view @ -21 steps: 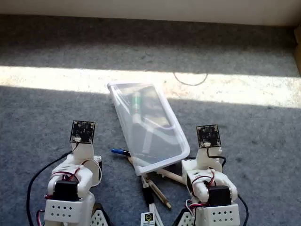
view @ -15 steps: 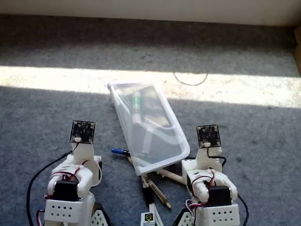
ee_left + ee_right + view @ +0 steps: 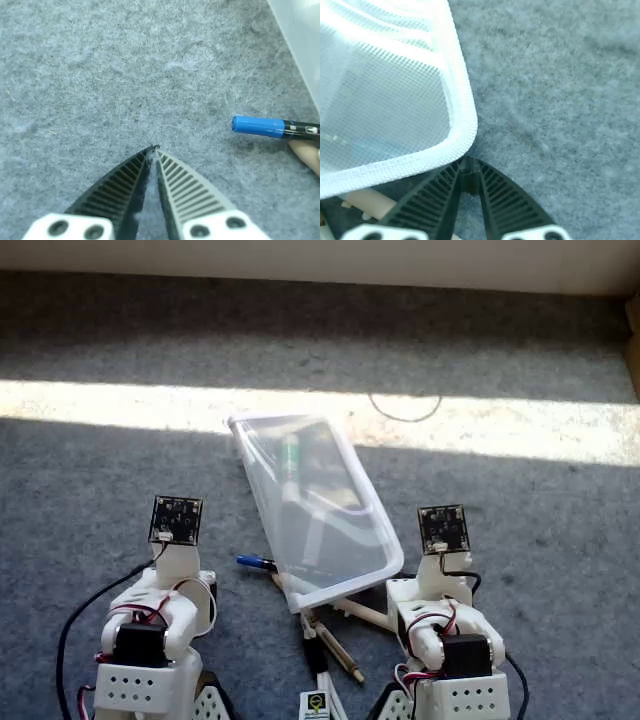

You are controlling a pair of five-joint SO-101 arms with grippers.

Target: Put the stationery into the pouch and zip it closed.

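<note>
Because several pens (image 3: 335, 640) lie partly tucked under the near edge of the pouch (image 3: 318, 510), a pull on one could drag the light pouch across the grey table (image 3: 100, 490) or nudge the others deeper beneath it. A thin pen lying flat on that soft felt may also roll away from closing tips. I cannot tell which way the pouch's zip opening faces, so a pen could be pushed against a shut edge. The left fingers (image 3: 125, 185) are closed tip to tip with nothing between them. The blue-capped pen (image 3: 257, 126) lies near them on the pouch side, not touching. The right fingers (image 3: 440, 195) are likewise pressed together and empty, with their tips just beside the pouch's rounded corner — whether they touch it I cannot tell.
</note>
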